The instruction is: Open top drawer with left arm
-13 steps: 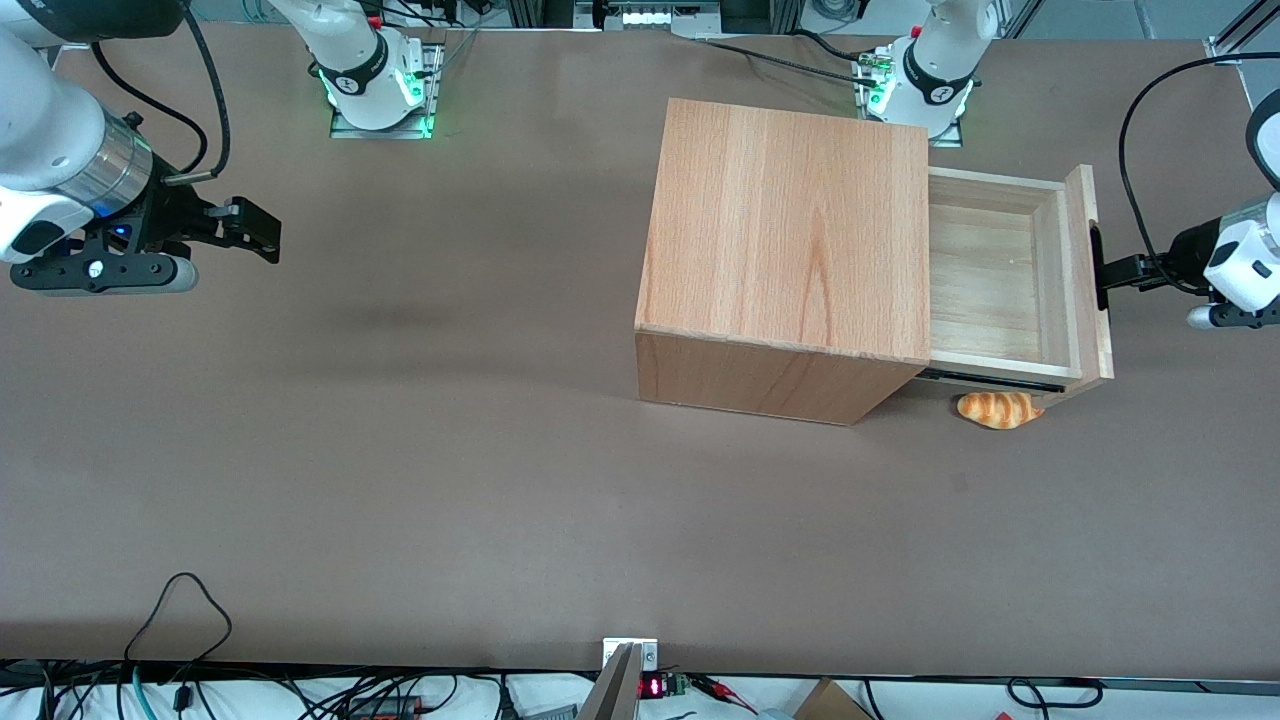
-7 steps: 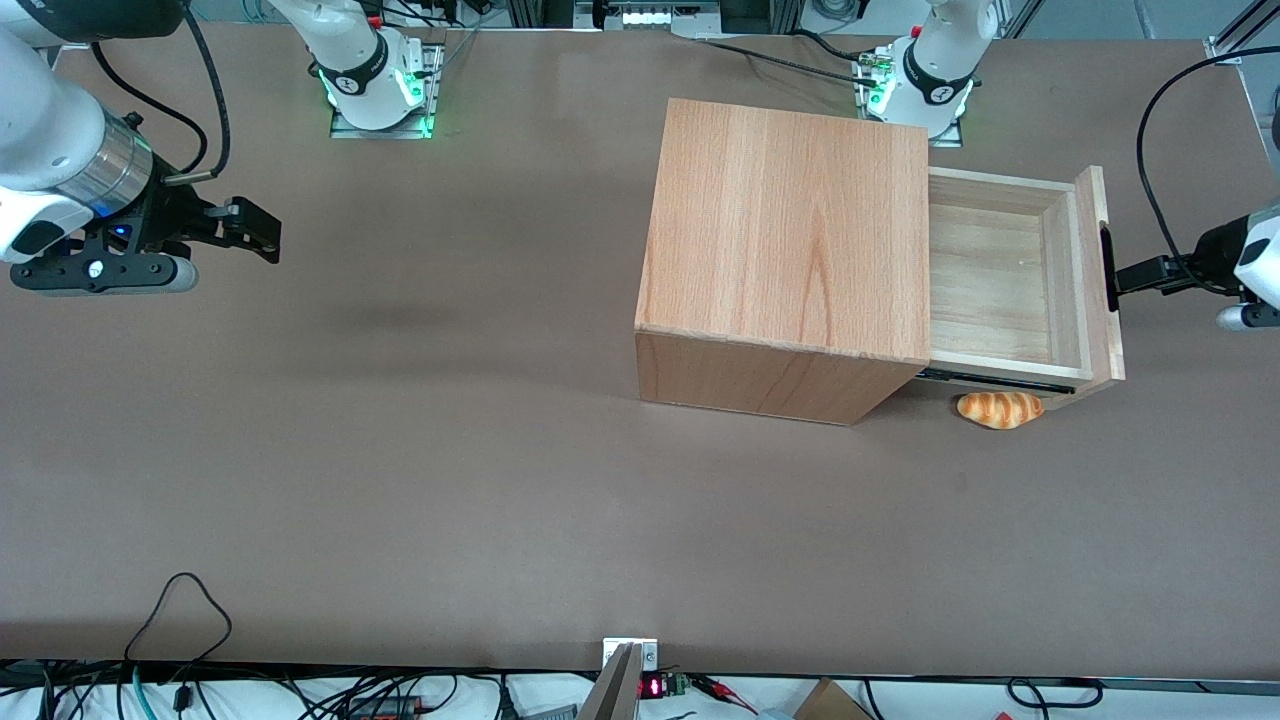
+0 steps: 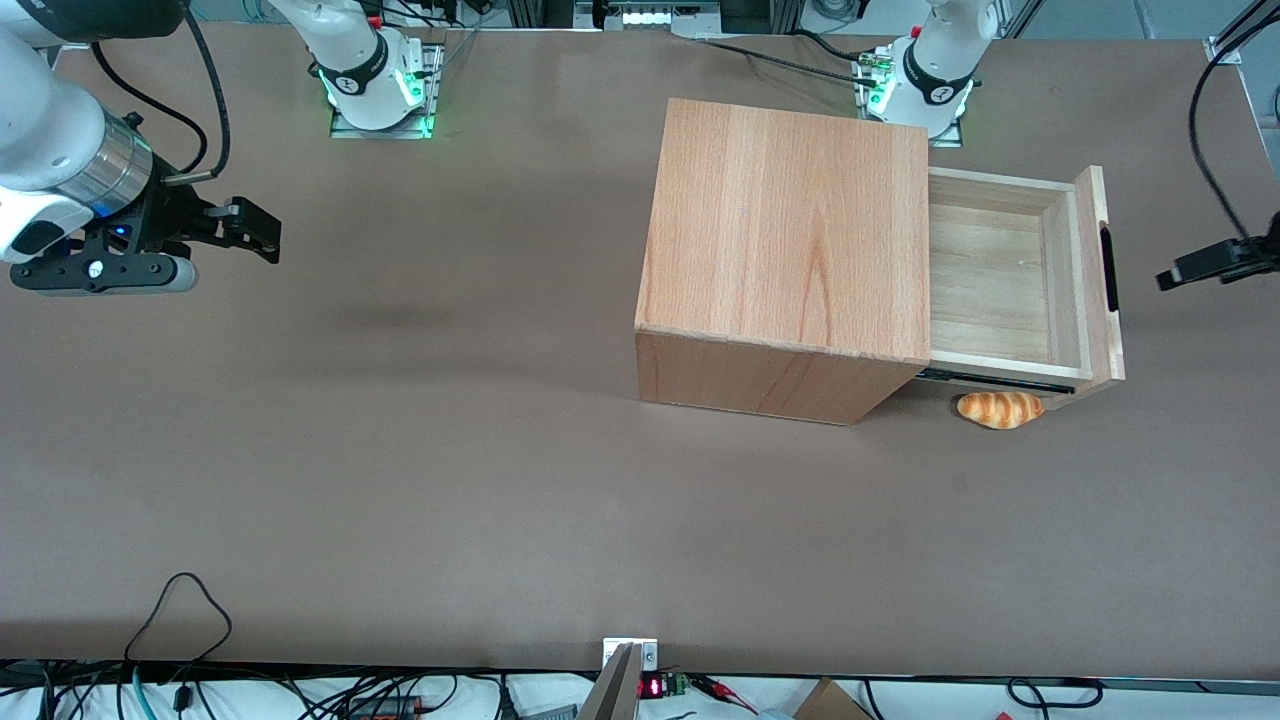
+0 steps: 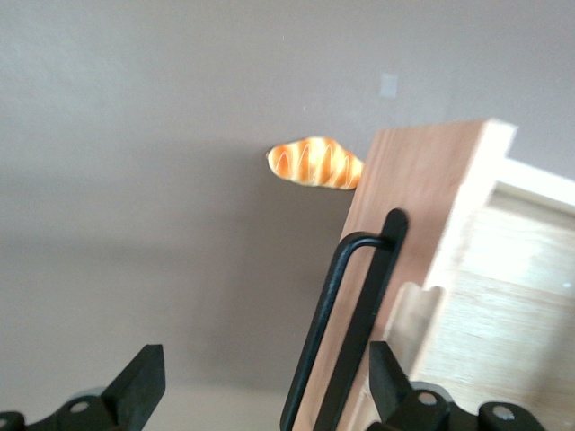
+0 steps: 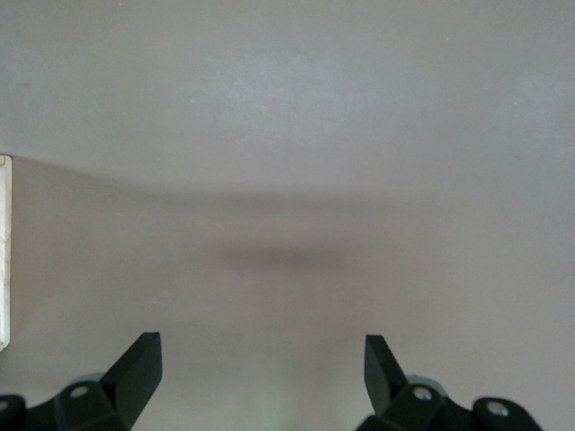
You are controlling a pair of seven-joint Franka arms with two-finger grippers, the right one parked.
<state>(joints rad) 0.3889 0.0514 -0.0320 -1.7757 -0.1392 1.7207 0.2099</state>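
Cabinet (image 3: 790, 250) on counter (image 3: 400, 480); top drawer (image 3: 1010, 280) pulled out at its 3 o'clock side, bread roll (image 3: 998, 409) on the counter at the drawer's 6 o'clock. End effector (image 3: 1168, 279) at drawer's 3 o'clock, clear of handle (image 3: 1109, 268), fingers (image 4: 135, 386) spread open, holding nothing.

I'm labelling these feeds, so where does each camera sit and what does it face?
Front view: high, looking down on the table; cabinet, open top drawer, left gripper apart from its handle.
Left wrist view: open gripper facing drawer front, bread.
Right wrist view: bare table.
Front and left wrist views share drawer, bread.
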